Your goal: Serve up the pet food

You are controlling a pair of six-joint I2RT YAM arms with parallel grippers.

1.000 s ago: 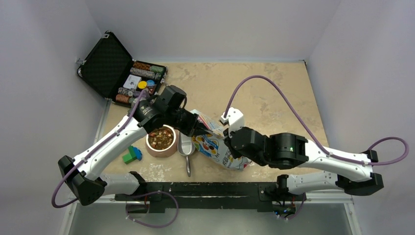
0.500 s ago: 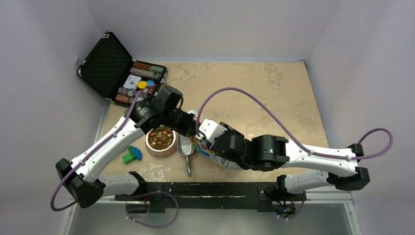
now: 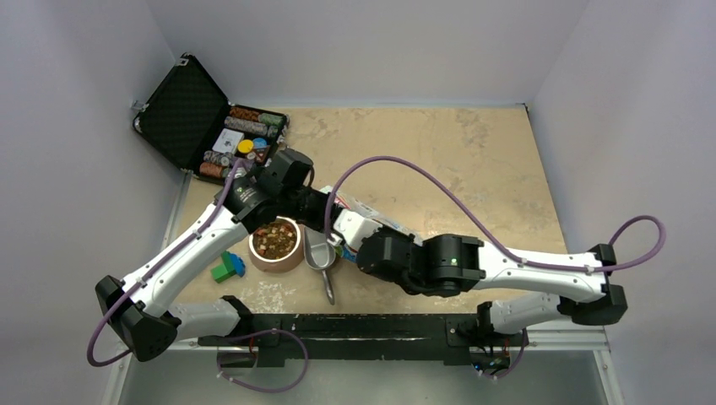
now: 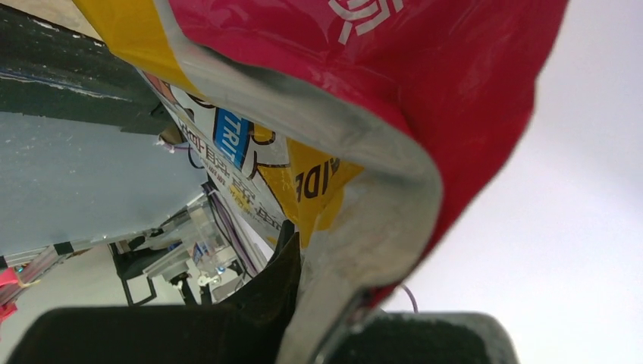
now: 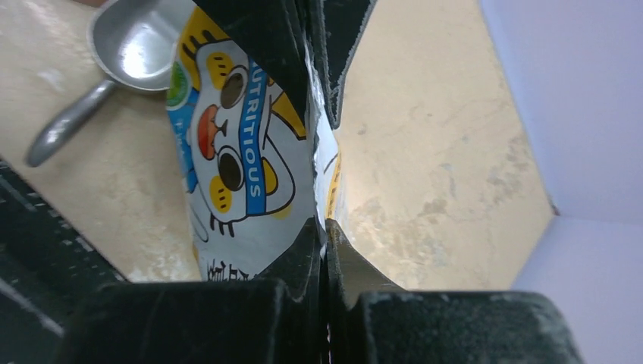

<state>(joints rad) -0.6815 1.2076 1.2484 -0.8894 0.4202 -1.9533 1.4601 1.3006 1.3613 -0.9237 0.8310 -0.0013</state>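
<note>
The pet food is brown and tan kibble lying in a tan round bowl. The glossy white bag, printed red, yellow and blue, hangs between both grippers just right of the bowl, mostly hidden under my right arm. My left gripper is shut on the bag's red and yellow edge. My right gripper is shut on the bag's other, white edge; its jaws are pressed together on the foil.
A metal scoop lies empty beside the bowl, handle toward the near edge; it also shows in the right wrist view. An open black case of coloured chips stands at the back left. Green and blue toy blocks lie left of the bowl.
My right gripper has turned but barely moved, still holding its end of the bag near the scoop. My left gripper has stayed almost still with the bag's other end.
</note>
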